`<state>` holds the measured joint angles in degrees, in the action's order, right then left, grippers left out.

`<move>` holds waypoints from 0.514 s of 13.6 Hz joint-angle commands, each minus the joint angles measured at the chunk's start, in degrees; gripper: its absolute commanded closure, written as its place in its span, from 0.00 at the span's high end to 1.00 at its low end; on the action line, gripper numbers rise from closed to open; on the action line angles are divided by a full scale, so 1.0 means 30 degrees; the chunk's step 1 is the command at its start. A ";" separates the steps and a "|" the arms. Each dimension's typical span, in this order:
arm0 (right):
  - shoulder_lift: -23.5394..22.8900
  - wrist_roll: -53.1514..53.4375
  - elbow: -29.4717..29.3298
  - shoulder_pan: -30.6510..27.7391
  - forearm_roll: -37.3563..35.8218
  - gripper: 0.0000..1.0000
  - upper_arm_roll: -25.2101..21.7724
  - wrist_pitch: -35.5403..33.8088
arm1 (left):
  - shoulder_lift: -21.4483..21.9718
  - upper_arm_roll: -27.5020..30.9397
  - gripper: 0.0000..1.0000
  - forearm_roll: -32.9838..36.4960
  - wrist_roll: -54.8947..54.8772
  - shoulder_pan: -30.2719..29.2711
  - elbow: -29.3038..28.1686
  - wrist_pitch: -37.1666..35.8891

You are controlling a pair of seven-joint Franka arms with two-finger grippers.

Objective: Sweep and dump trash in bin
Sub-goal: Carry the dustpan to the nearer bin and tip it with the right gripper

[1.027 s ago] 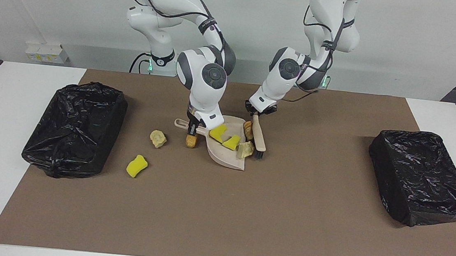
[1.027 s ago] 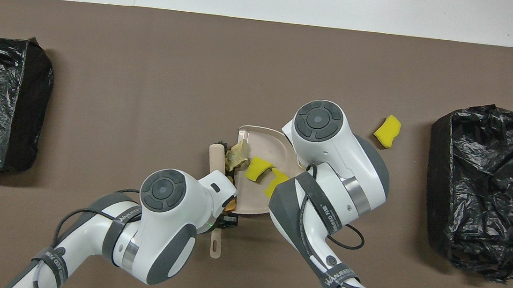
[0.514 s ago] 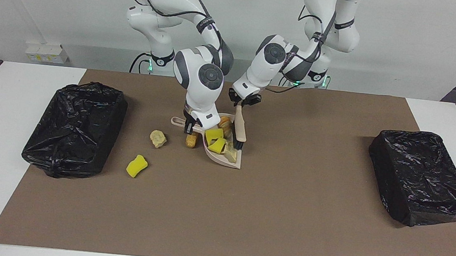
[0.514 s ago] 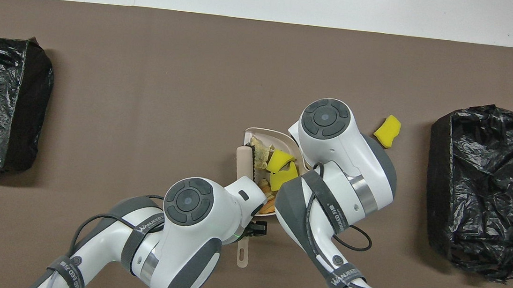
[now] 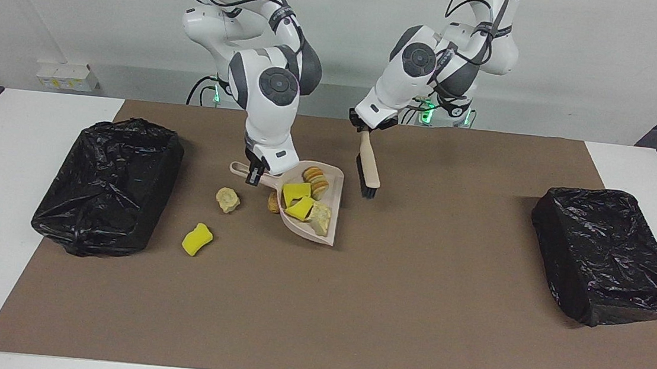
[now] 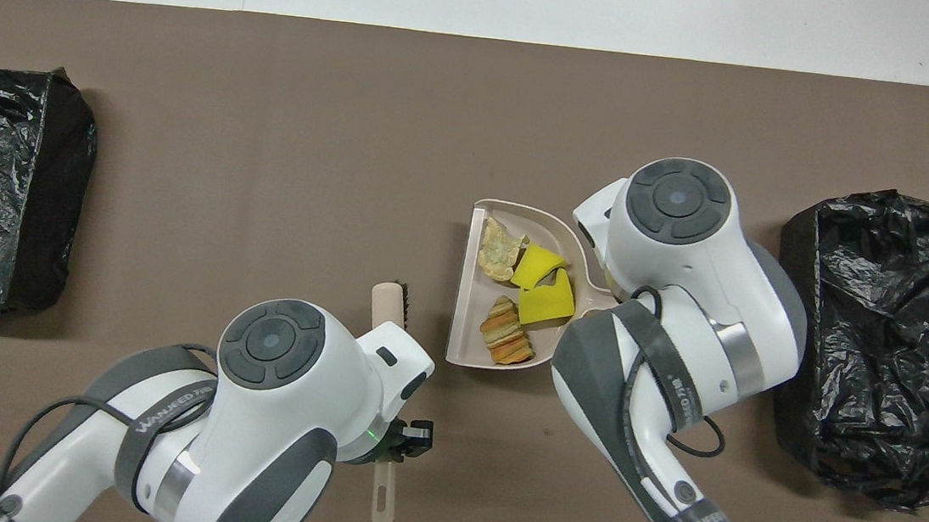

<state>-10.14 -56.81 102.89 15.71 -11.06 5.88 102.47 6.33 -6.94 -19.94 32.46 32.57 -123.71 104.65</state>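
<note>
Four scraps (image 5: 303, 201) ride in the dustpan (image 5: 333, 209), frame centre, my right gripper (image 5: 255, 173) clamped on its handle; my left gripper (image 5: 364, 129) grips the raised brush (image 5: 369, 170). Three scraps lie lower left. Overhead, dustpan (image 6: 466, 329) centre, bin (image 6: 875, 335) right.

You get bright, even light from overhead, so shadows stay soft and short: the brush (image 5: 368, 167) hanging from the left hand (image 5: 365, 129) casts only a faint smudge on the table (image 5: 412, 311) beneath it. Glossy highlights speckle the black bin liners (image 5: 608, 253) and both white arms. Both views are sharp throughout, with no motion blur.
</note>
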 commanded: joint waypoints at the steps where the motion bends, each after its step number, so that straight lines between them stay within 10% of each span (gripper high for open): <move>1: 0.0917 -0.2411 0.0070 -0.1598 -0.0036 0.00 0.0179 0.0239 | 0.0904 -0.0118 0.00 0.1254 -0.0010 -0.0690 -0.0596 -0.1251; 7: 0.1035 -0.9176 -0.1626 -0.7043 0.0640 0.00 0.0062 -0.1194 | 0.2078 -0.0294 0.00 0.1226 -0.0540 0.0704 -0.3495 0.0063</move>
<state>-7.42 -79.19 99.98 -0.71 -10.55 5.49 101.18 9.93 -7.56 -16.77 30.62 31.47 -130.36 101.96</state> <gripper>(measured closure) 0.674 0.731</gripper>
